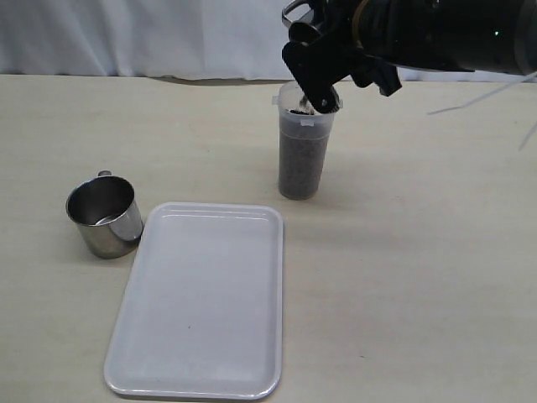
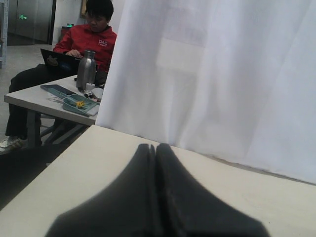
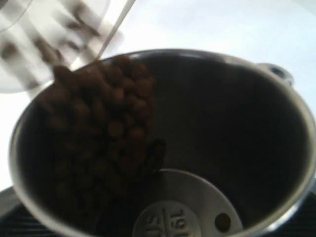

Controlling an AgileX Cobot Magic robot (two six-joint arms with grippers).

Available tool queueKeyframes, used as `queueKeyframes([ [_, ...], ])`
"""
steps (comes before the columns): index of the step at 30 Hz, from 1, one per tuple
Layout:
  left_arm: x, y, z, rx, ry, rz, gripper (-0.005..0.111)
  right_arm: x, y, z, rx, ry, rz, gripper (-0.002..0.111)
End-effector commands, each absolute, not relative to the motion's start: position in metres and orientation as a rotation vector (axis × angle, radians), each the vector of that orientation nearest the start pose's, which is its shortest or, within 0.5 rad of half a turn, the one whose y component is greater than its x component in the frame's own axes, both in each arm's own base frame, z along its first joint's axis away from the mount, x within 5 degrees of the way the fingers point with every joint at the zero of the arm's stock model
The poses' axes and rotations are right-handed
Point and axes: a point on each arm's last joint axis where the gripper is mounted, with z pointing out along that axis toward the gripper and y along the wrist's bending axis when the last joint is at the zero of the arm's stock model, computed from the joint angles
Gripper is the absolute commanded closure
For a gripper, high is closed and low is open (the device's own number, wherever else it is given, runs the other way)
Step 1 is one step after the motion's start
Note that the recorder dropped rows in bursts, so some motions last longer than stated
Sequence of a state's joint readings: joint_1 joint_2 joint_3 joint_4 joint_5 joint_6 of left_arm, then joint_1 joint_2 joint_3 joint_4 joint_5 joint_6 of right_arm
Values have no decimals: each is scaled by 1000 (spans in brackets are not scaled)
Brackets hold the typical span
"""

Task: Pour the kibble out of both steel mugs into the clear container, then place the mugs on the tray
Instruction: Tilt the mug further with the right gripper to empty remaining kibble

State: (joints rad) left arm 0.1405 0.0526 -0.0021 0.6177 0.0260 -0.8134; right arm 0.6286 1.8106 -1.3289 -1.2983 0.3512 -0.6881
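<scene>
Holding a steel mug (image 3: 232, 123) tilted over the clear container (image 1: 302, 155), your right gripper (image 1: 317, 71) clamps it; kibble (image 3: 98, 133) slides rimward, probably dropping in. Left gripper (image 2: 154, 152) closed, empty.

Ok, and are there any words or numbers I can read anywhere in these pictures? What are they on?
"19": stamped on the tilted steel mug, on its inside bottom; the marks around it are blurred and cut off.
White letters on the red jacket: too blurred to read.
The green sign in the background: too small to read.
The tray, clear container and other mug: no writing.
</scene>
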Motion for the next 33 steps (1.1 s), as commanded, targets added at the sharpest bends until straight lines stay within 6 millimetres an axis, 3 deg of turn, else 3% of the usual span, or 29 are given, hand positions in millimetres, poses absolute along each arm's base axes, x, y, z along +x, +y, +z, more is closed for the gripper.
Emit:
queueKeyframes([
  [1,60,9,209,-263,1524,-40,107,356,223,277,-2094,780,-1159,103],
  [33,60,9,209,-262,1525,-38,107,358,223,280,-2116,696,-1224,103],
])
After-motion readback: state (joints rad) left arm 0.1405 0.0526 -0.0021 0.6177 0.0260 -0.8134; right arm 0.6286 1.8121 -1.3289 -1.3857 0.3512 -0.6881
